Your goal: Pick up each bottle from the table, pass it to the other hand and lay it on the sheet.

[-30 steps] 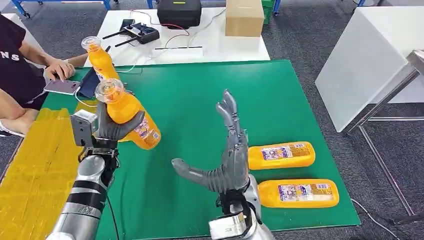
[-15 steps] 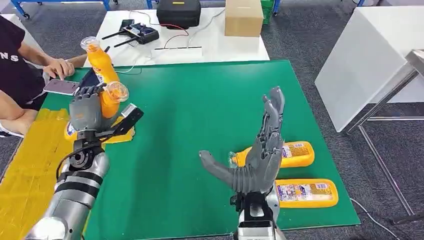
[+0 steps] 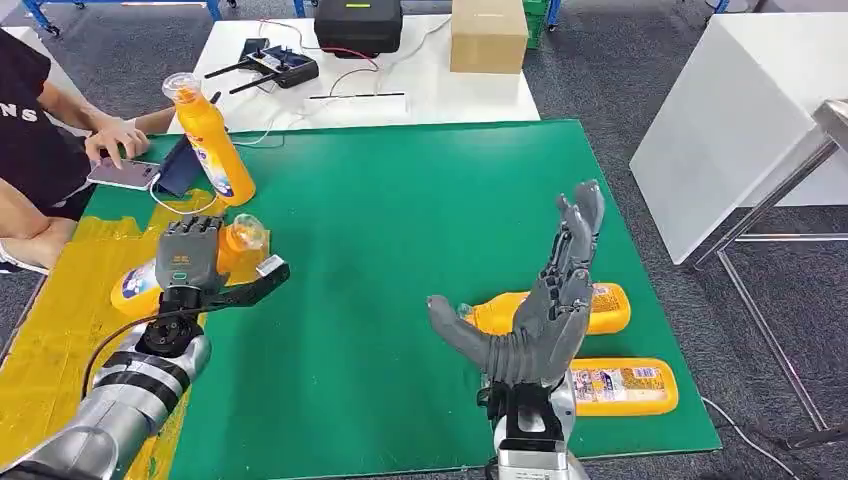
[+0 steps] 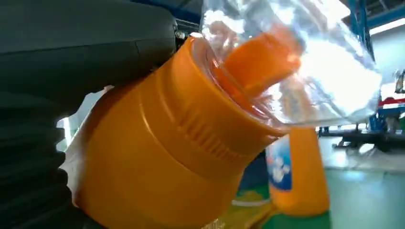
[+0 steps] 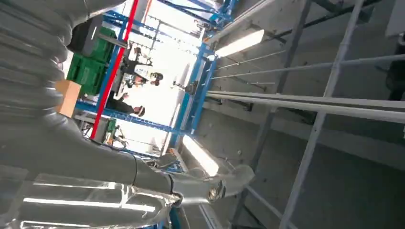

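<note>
Green counter (image 3: 400, 250) below, yellow sheet (image 3: 60, 330) along its edge: the left hand (image 3: 195, 265) grips an orange bottle (image 3: 170, 270) lying tilted over that sheet, clear cap (image 4: 296, 57) pointing toward the counter's middle. Just beyond it stands an upright bottle (image 3: 210, 135). Well apart, the right hand (image 3: 535, 315) is raised, fingers spread wide, holding nothing, in front of two lying bottles (image 3: 600, 345). A person (image 3: 40, 130) sits beside the sheet.
</note>
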You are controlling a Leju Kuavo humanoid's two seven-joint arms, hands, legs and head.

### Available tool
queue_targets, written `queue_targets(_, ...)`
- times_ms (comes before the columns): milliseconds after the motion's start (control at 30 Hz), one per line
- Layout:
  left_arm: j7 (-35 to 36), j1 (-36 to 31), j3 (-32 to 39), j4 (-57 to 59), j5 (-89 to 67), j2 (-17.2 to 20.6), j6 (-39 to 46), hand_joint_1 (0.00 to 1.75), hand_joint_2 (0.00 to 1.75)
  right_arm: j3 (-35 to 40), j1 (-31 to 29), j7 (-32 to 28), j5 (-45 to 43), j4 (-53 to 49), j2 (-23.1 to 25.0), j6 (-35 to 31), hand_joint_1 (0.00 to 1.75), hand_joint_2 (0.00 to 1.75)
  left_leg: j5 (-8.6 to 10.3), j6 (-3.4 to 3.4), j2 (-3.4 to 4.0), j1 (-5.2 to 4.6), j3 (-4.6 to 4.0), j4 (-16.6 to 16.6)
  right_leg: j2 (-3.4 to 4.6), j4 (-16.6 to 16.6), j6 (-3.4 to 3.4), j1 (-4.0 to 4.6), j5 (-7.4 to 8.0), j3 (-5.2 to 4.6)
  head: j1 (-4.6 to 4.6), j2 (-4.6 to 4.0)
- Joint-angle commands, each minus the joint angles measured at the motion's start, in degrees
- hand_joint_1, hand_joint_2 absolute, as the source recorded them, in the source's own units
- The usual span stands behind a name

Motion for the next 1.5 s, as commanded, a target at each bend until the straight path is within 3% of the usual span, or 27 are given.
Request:
queue_targets(33, -14.4, -4.2, 8.7, 21.8, 8.4, -6.0, -1.6, 1.75, 1.75, -5.5, -1.8, 2.0, 0.8, 1.8, -3.9, 3.8, 0.0, 1.75, -0.02, -0.04, -0.13, 0.05, 0.26, -0.1, -0.17, -0.1, -0.01, 0.06, -0.05, 0.33, 0.0, 0.0)
queue_targets(67, -16.1, -4.1, 10.0, 21.8, 9.9, -6.4, -2.5, 1.75, 1.75, -6.2, -2.0, 2.4, 1.1, 2.0, -4.1, 4.4, 0.0, 1.75, -0.03, -0.03, -0.1, 0.06, 0.2, 0.0, -0.13, -0.1, 0.0, 0.07, -0.03, 0.26, 0.0, 0.0)
queue_targets(100, -20.8, -3.8, 13.4, 21.5, 14.2, -7.3, -5.4, 1.48, 1.75, -7.6, -2.8, 4.4, 1.9, 3.3, -4.7, 6.3, 0.0, 1.75, -0.04, -0.03, -0.11, 0.08, 0.24, 0.0, -0.15, -0.1, 0.01, 0.08, -0.04, 0.33, 0.0, 0.0)
queue_targets(133, -22.5, -3.7, 14.7, 21.1, 15.6, -7.6, -6.9, 0.33, 1.75, -8.5, -3.6, 5.8, 3.2, 4.6, -5.2, 7.6, 0.0, 1.75, -0.02, -0.01, -0.07, 0.06, 0.12, 0.0, -0.11, -0.1, 0.01, 0.06, -0.01, 0.19, -0.02, 0.0)
queue_targets(167, -23.0, -3.6, 15.3, 20.8, 15.9, -7.6, -7.5, 0.0, 1.75, -9.4, -4.1, 6.3, 3.7, 5.8, -5.2, 8.3, 0.0, 1.75, -0.03, -0.01, -0.1, 0.08, 0.18, 0.0, -0.15, -0.1, 0.02, 0.09, -0.03, 0.27, 0.02, 0.0)
queue_targets(200, -25.2, -3.3, 17.3, 20.2, 18.0, -7.8, -8.9, 0.0, 1.75, -10.3, -5.6, 9.2, 4.0, 8.8, -5.8, 11.7, 0.0, 1.75, -0.01, -0.01, -0.09, 0.06, 0.11, 0.0, -0.12, -0.1, 0.02, 0.07, -0.01, 0.19, 0.0, 0.0)
queue_targets(267, -26.0, -3.2, 18.0, 19.9, 18.5, -7.7, -9.6, 0.0, 1.75, -11.6, -6.7, 8.5, 4.1, 11.5, -5.3, 12.7, 0.0, 1.75, -0.03, -0.02, -0.05, 0.12, 0.24, 0.0, -0.11, -0.2, 0.02, 0.12, 0.02, 0.35, 0.0, 0.0)
queue_targets(833, -26.9, -3.3, 18.9, 19.8, 19.5, -7.9, -10.2, 0.0, 1.75, -11.3, -6.4, 9.0, 5.4, 11.2, -5.2, 12.9, 0.0, 1.75, -0.03, -0.02, 0.0, 0.06, 0.39, 0.0, -0.03, -0.1, 0.0, 0.03, 0.0, 0.42, -0.02, 0.0)
queue_targets(1133, -46.6, -2.8, 33.5, 10.4, 43.2, -10.5, -22.0, 0.0, 1.75, -10.8, -17.0, 17.7, 14.9, 27.7, -10.6, 22.7, 0.0, 1.75, 0.0, -0.01, 0.04, 0.11, 0.36, 0.0, -0.01, -0.1, 0.01, 0.09, 0.08, 0.45, -0.02, 0.0)
queue_targets(1233, -52.1, -1.8, 37.6, 4.8, 53.6, -10.4, -30.0, 0.0, 1.75, -11.0, -22.1, 20.6, 14.3, 33.0, -13.7, 27.9, 0.0, 1.75, 0.04, 0.04, -0.05, 0.08, 0.26, 0.1, -0.07, 0.0, 0.03, 0.07, 0.07, 0.37, 0.0, 0.0)
queue_targets(1267, -55.3, -2.1, 40.7, 2.8, 60.8, -10.4, -36.7, 0.0, 1.75, -9.4, -27.5, 22.8, 15.0, 37.7, -16.7, 31.9, 0.0, 0.0, 0.04, 0.04, 0.02, 0.07, 0.23, 0.1, 0.0, 0.0, 0.03, 0.06, 0.08, 0.31, 0.0, 0.0)
queue_targets(1300, -54.9, -2.6, 41.0, 1.7, 62.4, -9.3, -39.2, 0.0, 1.75, -9.6, -33.0, 23.0, 12.8, 41.3, -18.6, 35.9, 0.0, 1.75, 0.01, 0.04, 0.09, 0.07, 0.21, 0.1, 0.05, 0.0, 0.05, 0.07, 0.09, 0.31, 0.02, 0.0)
queue_targets(1367, -53.5, -2.4, 40.7, -0.1, 63.0, -8.6, -40.5, 0.0, 1.75, -10.5, -39.2, 21.4, 10.6, 46.0, -20.5, 40.6, 0.0, 1.75, -0.04, 0.04, 0.32, 0.04, 0.09, 0.3, 0.27, 0.2, 0.07, 0.03, 0.13, 0.12, 0.0, 0.0)
queue_targets(1500, -53.5, -2.0, 39.8, 1.2, 63.9, -8.8, -40.2, 0.0, 1.75, -8.6, -38.2, 21.6, 11.5, 44.1, -21.9, 41.5, 0.0, 1.75, 0.09, 0.07, -0.08, -0.07, 0.19, 0.1, -0.12, 0.0, 0.14, -0.14, 0.12, 0.26, 0.0, 0.0)
